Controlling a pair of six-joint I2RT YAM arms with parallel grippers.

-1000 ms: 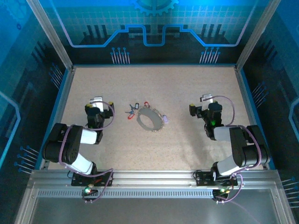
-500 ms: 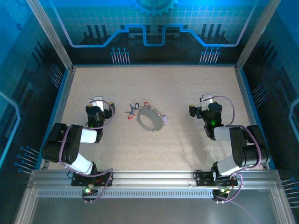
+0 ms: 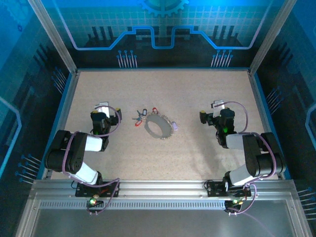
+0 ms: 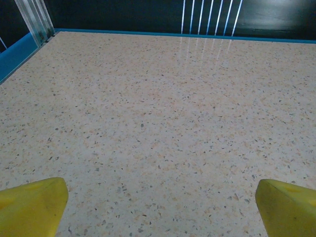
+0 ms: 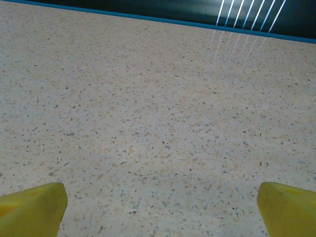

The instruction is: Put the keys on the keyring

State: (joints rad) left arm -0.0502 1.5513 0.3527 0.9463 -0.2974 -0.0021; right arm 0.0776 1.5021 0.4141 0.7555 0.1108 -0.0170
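The left gripper [image 3: 102, 106] is seen on the left side of the table [image 3: 197, 89], with its yellow fingertips [image 4: 34, 205] spread wide and nothing held between them. To its right, the keys [image 3: 143, 116] are laid loose on the table in a small bunch, with red and blue heads. Just beside them, the keyring [image 3: 149, 123] is found, with a pale tag [image 3: 174, 127] at its right edge. Well apart, on the right side, the right gripper [image 3: 218, 104] is spread wide too, and nothing is pinched.
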